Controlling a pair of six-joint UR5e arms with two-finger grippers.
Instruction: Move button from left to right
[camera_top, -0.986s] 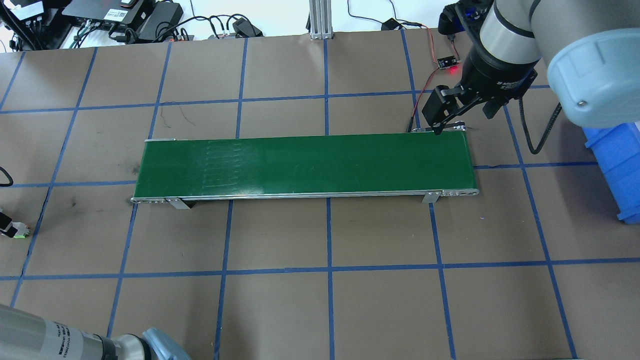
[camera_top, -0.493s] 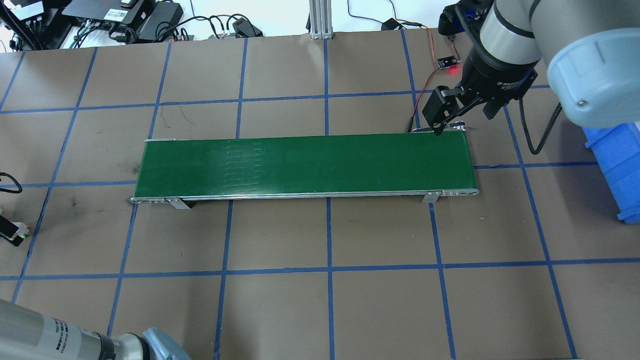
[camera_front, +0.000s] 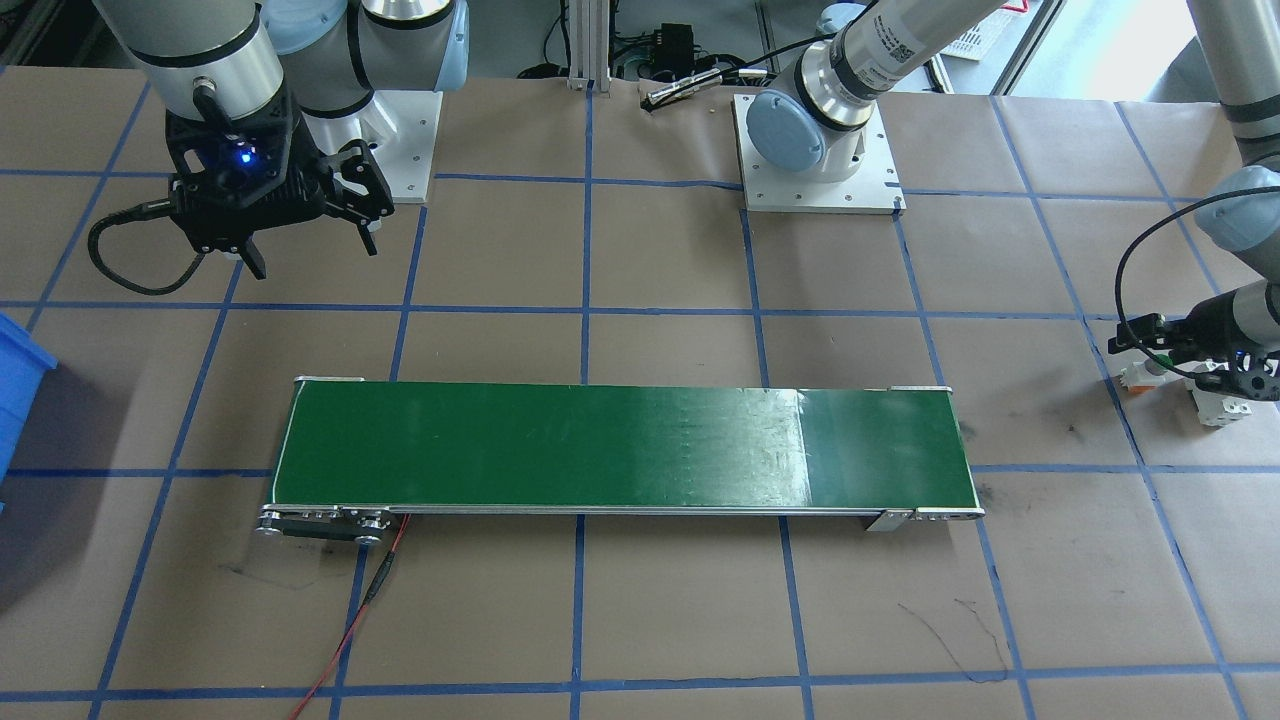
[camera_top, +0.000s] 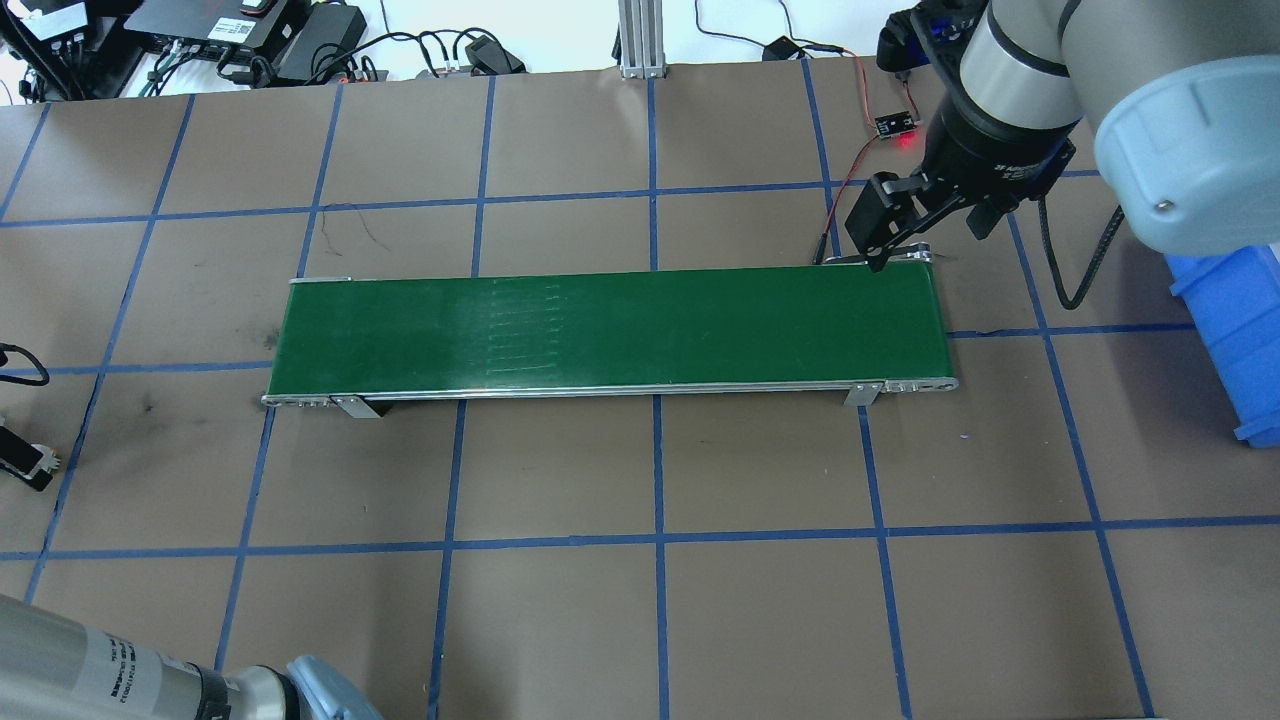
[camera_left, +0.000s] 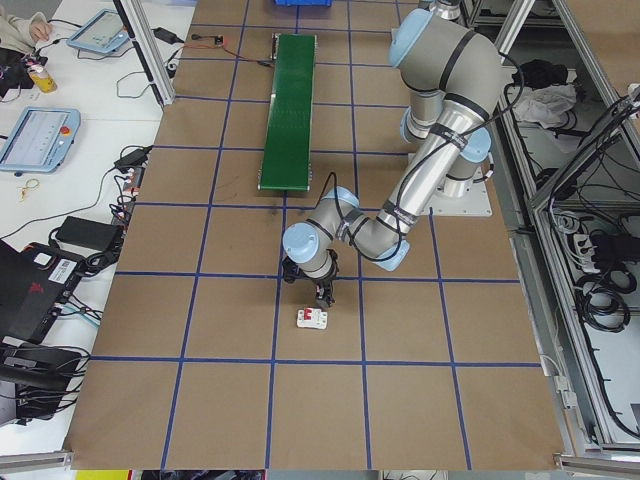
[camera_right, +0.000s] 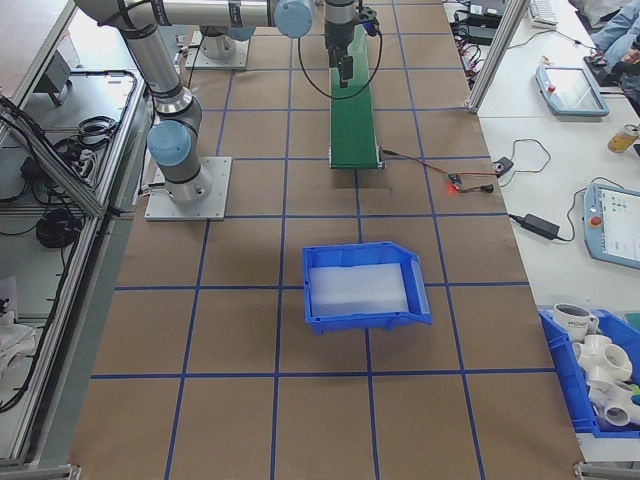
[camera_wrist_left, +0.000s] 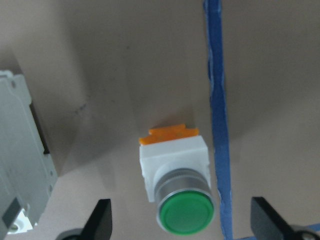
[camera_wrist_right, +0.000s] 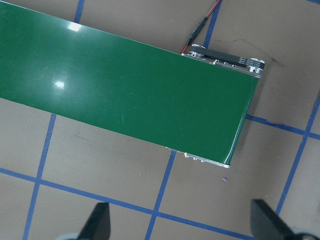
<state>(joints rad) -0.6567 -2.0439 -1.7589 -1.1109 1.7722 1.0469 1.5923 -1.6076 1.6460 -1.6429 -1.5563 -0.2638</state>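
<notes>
The button (camera_wrist_left: 177, 182) lies on its side on the brown table, green cap toward the camera, white body and orange base behind it. It sits beyond the left end of the green conveyor belt. My left gripper (camera_wrist_left: 182, 222) is open over it; its cap lies between the two fingers (camera_wrist_left: 102, 220), which do not touch it. At the edge of the overhead view only a bit of the left gripper (camera_top: 28, 462) shows. My right gripper (camera_front: 312, 255) hangs open and empty above the right end of the green conveyor belt (camera_top: 610, 330).
A white circuit breaker (camera_wrist_left: 22, 170) lies close beside the button, also seen from the side (camera_left: 312, 318). A blue bin (camera_right: 365, 285) stands beyond the belt's right end. A red wire and a small lit board (camera_top: 897, 126) lie behind the belt's right end.
The left gripper at the overhead view's left edge has shifted a little toward the near edge. Faint marks on the belt have travelled to the right. The right gripper has stayed put.
</notes>
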